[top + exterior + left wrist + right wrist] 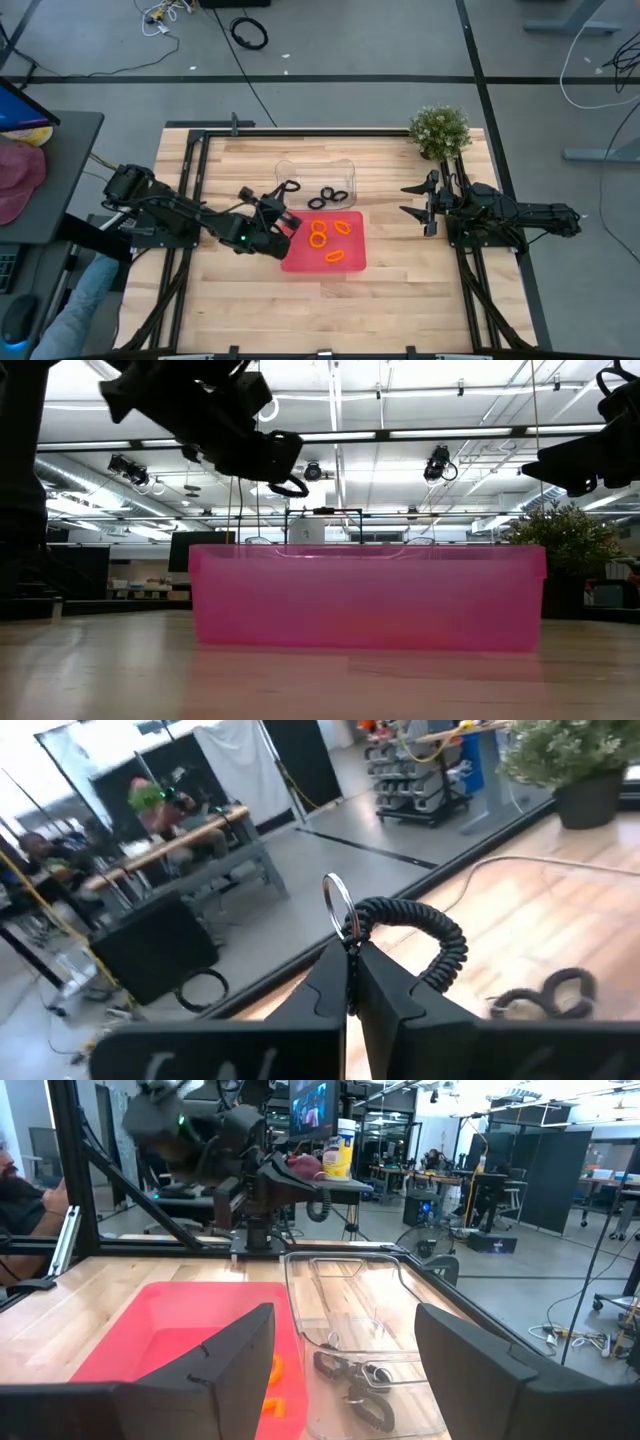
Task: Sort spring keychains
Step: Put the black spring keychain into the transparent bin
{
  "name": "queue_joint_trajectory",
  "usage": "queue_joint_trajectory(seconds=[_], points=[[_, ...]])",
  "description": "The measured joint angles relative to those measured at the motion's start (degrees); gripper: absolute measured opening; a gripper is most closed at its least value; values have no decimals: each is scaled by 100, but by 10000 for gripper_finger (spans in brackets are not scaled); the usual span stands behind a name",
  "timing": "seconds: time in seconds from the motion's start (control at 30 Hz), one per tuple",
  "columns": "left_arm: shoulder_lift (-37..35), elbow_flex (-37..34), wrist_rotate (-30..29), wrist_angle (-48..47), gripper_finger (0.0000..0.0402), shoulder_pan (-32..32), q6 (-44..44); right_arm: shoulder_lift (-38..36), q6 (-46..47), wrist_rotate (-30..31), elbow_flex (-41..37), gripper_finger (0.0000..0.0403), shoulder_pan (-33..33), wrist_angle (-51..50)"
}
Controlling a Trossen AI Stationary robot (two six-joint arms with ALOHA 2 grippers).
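Left gripper [283, 207] above the table [400, 290], just beside the red tray [349, 259], fingers [385, 990] clenched on one black spring keychain [415, 925], lifted in the air. Three more black keychains [327, 197] inside the clear tray [285, 168], next to the red tray. Four orange keychains [331, 236] inside the red tray. Right gripper [414, 201] waiting at the table's right side, fingers [220, 1365] spread wide, holding nothing. Small potted plant [440, 130] at the far right corner, well apart from both trays. Person [85, 305] partly visible beside the table's left edge.
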Motion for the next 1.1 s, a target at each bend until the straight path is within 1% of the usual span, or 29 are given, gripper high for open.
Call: queue_joint_trajectory(seconds=[0.07,0.13,0.2,0.27,0.33,0.37,0.4,0.47,0.6,0.67,0.77,0.87,0.93,1.0,1.03,1.1], points=[[0,0,258,598,9,124,478,0,1,1,0,247,0,0],[0,0,769,1395,9,275,1214,0,0,0,0,247,2,0],[0,0,1575,2278,11,438,1899,0,1,2,0,247,2,0],[0,0,2647,3136,11,593,2668,0,0,2,0,247,0,0],[-2,0,3635,3805,8,693,3304,0,0,0,0,247,1,0],[-2,0,3987,4048,8,731,3509,0,0,0,0,247,1,0],[-2,0,4207,4249,8,758,3648,-2,0,1,0,247,1,0],[-2,-2,4364,4504,8,810,3810,0,0,1,0,247,0,0],[-4,-45,4419,4667,10,991,3907,0,0,0,0,247,2,0],[-7,-313,4606,5328,9,1098,3904,-2,0,2,0,247,2,0],[-7,-1033,5098,6692,8,1340,3903,-1,0,2,0,247,1,0],[-7,-1726,5354,7975,8,1588,3759,0,0,0,0,247,2,0],[-7,-2055,5551,8600,9,1706,3642,0,2,1,0,247,0,0],[-9,-2204,5702,8805,9,1783,3604,0,0,0,0,247,2,0],[-9,-2239,5639,8757,9,1792,3616,0,1,0,0,247,1,0],[-9,-2263,5258,8501,9,1794,3649,0,0,0,0,247,0,0]])
